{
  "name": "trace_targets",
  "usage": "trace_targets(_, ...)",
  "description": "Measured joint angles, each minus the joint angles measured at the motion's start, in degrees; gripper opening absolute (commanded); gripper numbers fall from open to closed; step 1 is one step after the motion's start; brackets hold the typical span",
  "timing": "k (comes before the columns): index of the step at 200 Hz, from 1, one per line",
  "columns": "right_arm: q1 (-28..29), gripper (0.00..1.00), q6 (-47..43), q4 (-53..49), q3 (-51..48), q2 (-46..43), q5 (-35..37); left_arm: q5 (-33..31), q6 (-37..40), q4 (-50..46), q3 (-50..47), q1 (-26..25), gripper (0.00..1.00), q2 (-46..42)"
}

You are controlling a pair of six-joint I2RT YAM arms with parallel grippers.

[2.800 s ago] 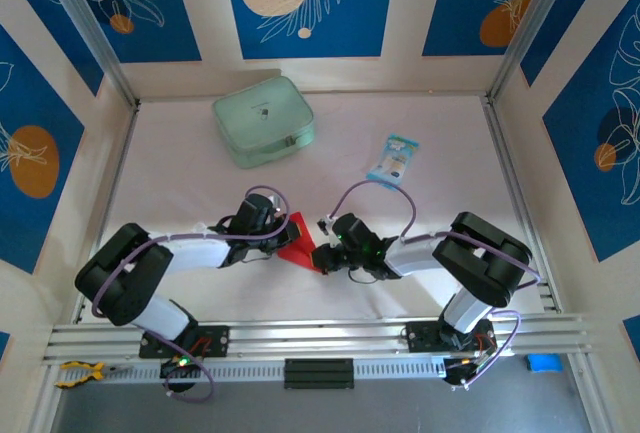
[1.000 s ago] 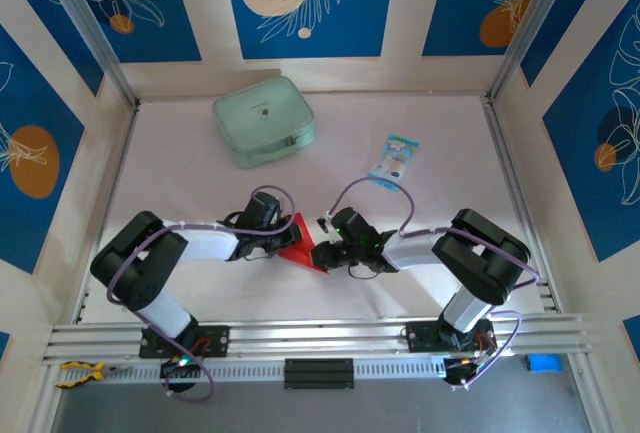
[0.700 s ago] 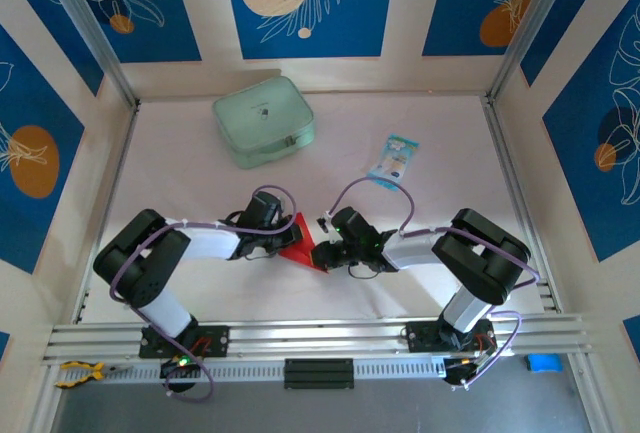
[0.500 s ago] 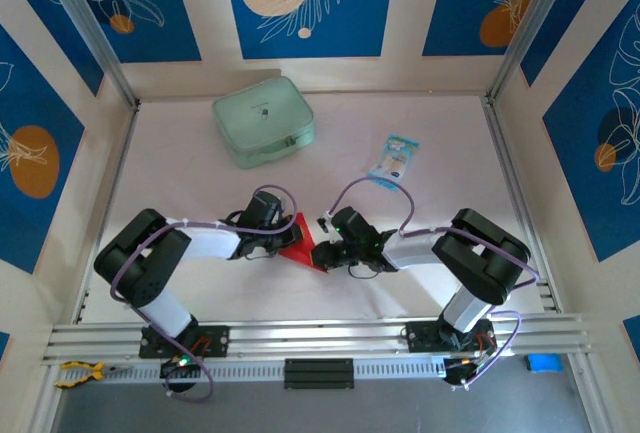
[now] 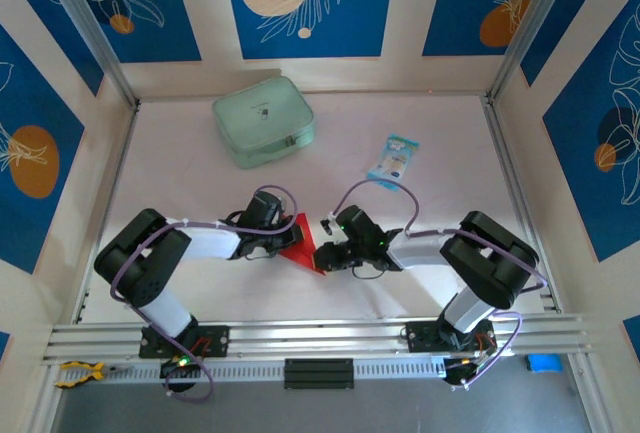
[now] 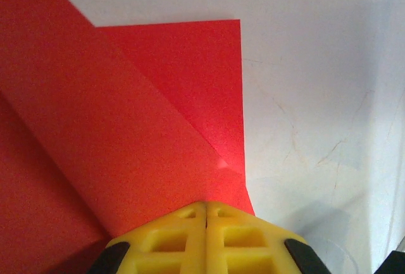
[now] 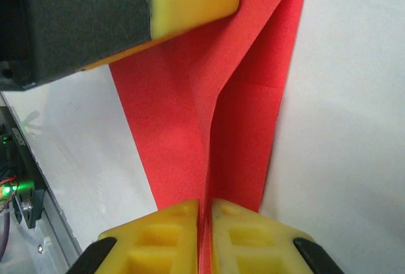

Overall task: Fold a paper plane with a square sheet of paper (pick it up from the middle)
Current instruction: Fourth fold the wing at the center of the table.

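- The square sheet of paper (image 5: pixel 302 246), folded into a triangle shape, lies on the table (image 5: pixel 200 188) at the near middle, between both grippers.
- The right gripper (image 7: pixel 205 214) is partly open around its raised crease.
- The left gripper (image 6: pixel 205 216) is closed, with its tips on the sheet's edge.

One square sheet of paper (image 5: pixel 301 245), red and folded, is counted at the centre of the frame. One pale green pouch (image 5: pixel 263 120) is seen to its upper left, and one blue-white packet (image 5: pixel 393 158) to its upper right. Two hands are counted: the left hand (image 5: pixel 284 244) and the right hand (image 5: pixel 325 257). Two yellow fingers (image 6: pixel 164 242) are shown on each, four in all. One worktop (image 5: pixel 190 183) is counted.
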Motion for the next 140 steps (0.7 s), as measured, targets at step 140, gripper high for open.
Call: trace_targets(140,-0.39,0.12,3.15,3.8,-3.34,-0.07,-2.51,0.37,0.0,0.02,0.0,0.0,0.05,0.04)
